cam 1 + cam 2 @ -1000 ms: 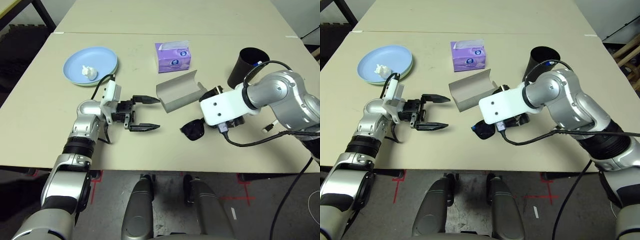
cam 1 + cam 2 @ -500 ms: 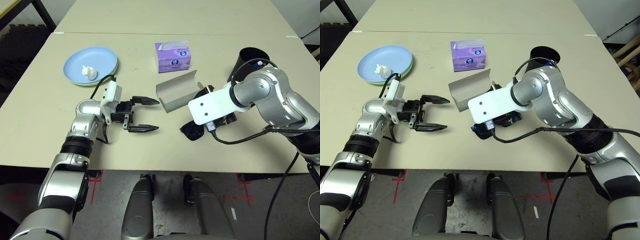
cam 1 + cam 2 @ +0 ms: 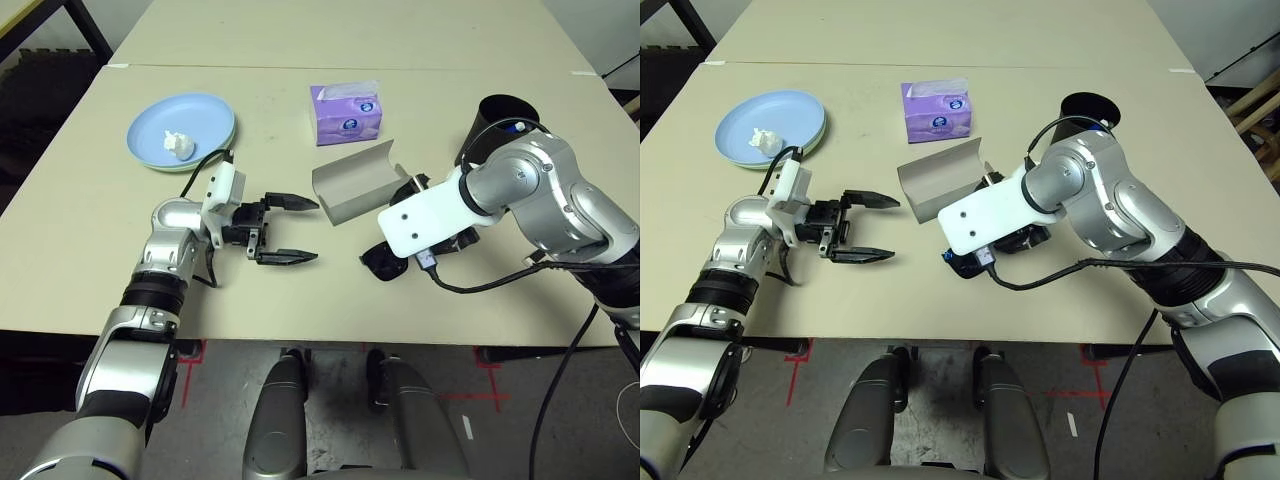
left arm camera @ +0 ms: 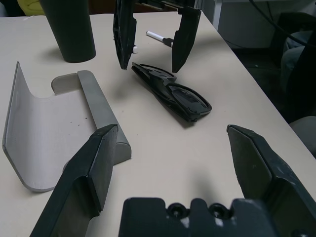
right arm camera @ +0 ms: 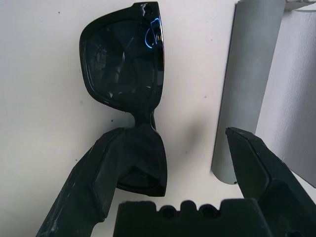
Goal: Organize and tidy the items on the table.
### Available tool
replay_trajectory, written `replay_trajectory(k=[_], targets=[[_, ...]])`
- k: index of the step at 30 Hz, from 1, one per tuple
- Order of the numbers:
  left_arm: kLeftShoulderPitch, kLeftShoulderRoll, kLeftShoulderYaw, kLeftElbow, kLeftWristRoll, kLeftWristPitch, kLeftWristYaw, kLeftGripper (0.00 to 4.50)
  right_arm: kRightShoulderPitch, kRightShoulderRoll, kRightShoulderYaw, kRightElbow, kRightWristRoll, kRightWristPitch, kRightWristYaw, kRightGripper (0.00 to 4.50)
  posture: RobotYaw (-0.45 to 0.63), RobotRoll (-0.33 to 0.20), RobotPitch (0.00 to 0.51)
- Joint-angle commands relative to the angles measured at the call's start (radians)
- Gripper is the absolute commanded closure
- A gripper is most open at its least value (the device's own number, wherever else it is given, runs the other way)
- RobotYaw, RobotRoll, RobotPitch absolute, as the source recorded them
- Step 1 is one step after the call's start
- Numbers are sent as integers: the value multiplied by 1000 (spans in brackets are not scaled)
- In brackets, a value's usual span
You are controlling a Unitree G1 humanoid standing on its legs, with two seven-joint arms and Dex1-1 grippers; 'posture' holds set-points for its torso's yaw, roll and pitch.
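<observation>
Right over the black sunglasses (image 5: 129, 94) is where the right hand (image 4: 150, 37) has ended up. A second ago the white wrist plate sat further out toward the black cup (image 3: 492, 130), and the sunglasses poked out more from under it. It has since slid in toward the grey glasses case (image 3: 358, 182) and now hides most of them from the head camera. So my read is it's lining up to grab the sunglasses, probably to put them in the case, which lies open just beside them on the counter (image 3: 80, 240).

Its fingers are spread wide with nothing between them yet. The left hand (image 3: 280, 229) hasn't budged: it hovers on the plate side of the case, fingers wide apart too, holding nothing.

Views differ quite a bit here. The head camera gives the layout: the light blue plate (image 3: 190, 124) stacked on a pale green one, a crumpled tissue (image 3: 178, 144) on top, and a purple tissue box (image 3: 346, 111) behind the case. The right wrist view shows the sunglasses folded and lens-up, one finger (image 5: 94, 177) overlapping a lens. The left wrist view catches a pen (image 4: 159, 37) lying beyond the sunglasses, near the cup.
</observation>
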Motion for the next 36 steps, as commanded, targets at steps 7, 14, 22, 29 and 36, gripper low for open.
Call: replay_trajectory(k=[7,14,22,29,36], targets=[[-5,-5,-4,3,26,-9,-16,9,36,5,18,-12,-18,-45,12,0,105,0,249],[-4,-6,-4,1,29,-5,-16,9,54,4,18,-1,-29,-75,9,0,105,0,248],[-7,-4,-5,0,32,-2,-16,9,66,17,23,26,-43,-101,7,0,111,0,248],[-3,0,-4,-6,33,1,-16,9,70,32,25,40,-54,-100,7,0,114,0,247],[-3,1,-1,-7,34,1,-16,9,66,46,27,57,-60,-105,9,0,115,0,247]])
